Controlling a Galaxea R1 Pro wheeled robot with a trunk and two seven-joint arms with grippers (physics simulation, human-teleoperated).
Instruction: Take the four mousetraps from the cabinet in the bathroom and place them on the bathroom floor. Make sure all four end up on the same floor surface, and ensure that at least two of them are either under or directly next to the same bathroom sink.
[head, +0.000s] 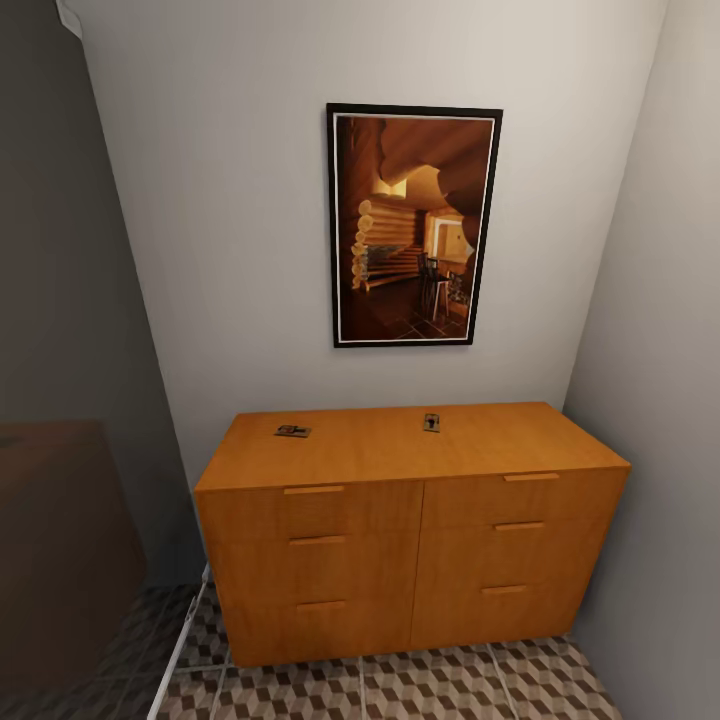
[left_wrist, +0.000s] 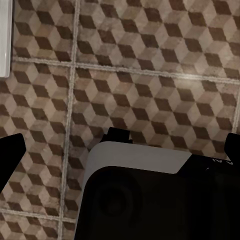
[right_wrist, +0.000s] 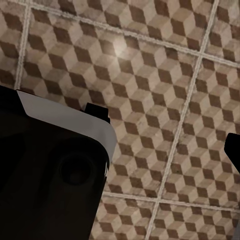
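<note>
Two mousetraps (head: 293, 431) sitting on cabinet (head: 400, 520) top, well apart. Fingers are open. Risk imo: flat boards sliding away, pinch slipping off thin edges.

Mousetrap (head: 293, 431) and mousetrap (head: 431, 422) on the cabinet (head: 400, 540) top: too small to make out wire parts. Cabinet drawers shut, contents hidden. Bathroom floor (head: 400, 690) below the cabinet cut off at the picture's edge. Dark fingertips (left_wrist: 10, 155) in left wrist view cropped at the border.
</note>
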